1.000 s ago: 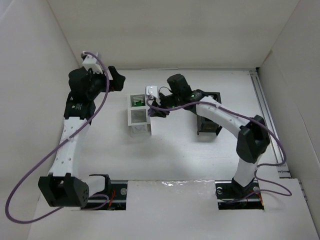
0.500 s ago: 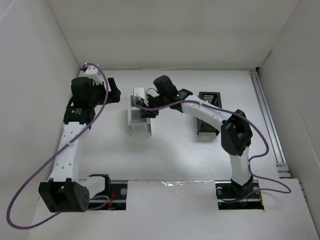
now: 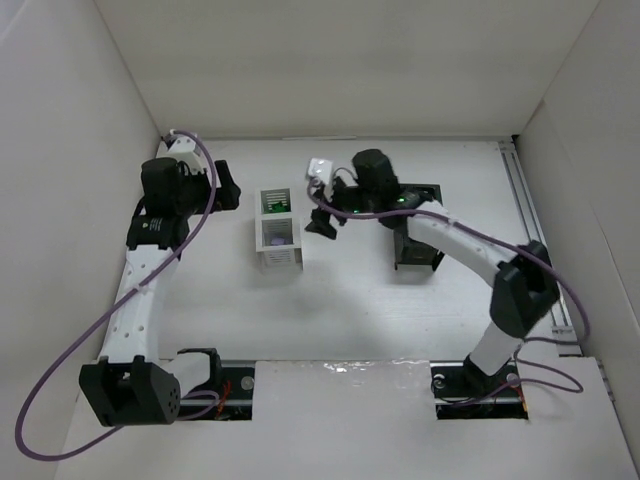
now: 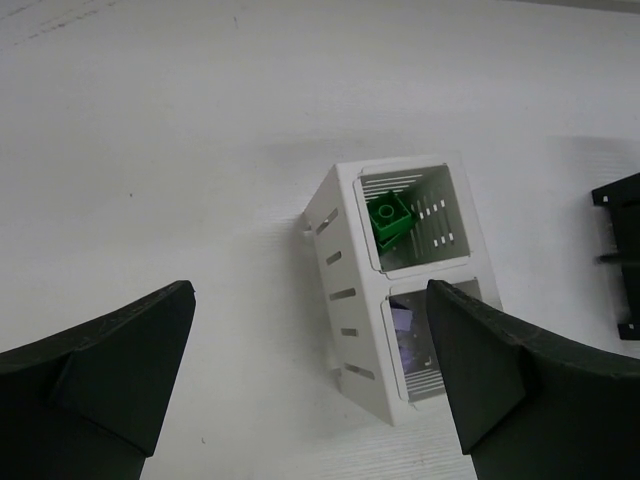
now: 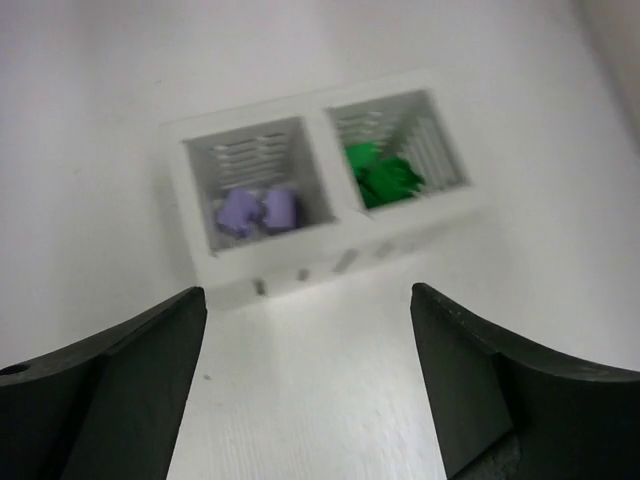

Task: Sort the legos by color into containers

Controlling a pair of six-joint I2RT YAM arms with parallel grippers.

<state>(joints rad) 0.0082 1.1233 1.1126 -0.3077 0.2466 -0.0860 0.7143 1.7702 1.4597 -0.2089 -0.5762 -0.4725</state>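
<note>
The white container [image 3: 281, 258] stands mid-table with two compartments. Green legos [image 5: 383, 175] lie in its far compartment and lavender-purple legos [image 5: 258, 210] in its near one; the left wrist view shows the green brick [image 4: 390, 215] and the purple ones [image 4: 404, 330] too. My right gripper [image 3: 323, 224] hangs just right of the white container [image 5: 300, 265], open and empty [image 5: 307, 293]. My left gripper [image 3: 228, 186] hovers left of the white container [image 4: 345, 290], open wide with nothing in it [image 4: 310, 295]. The black container [image 3: 418, 255] sits to the right, partly under my right arm.
White walls close the table in at the left, back and right. A rail [image 3: 530, 215] runs along the right edge. A corner of the black container [image 4: 620, 250] shows at the right of the left wrist view.
My right gripper was shut over the white container's near compartment; it has opened and drawn back to the right. The left arm has come down and shifted a little sideways.
</note>
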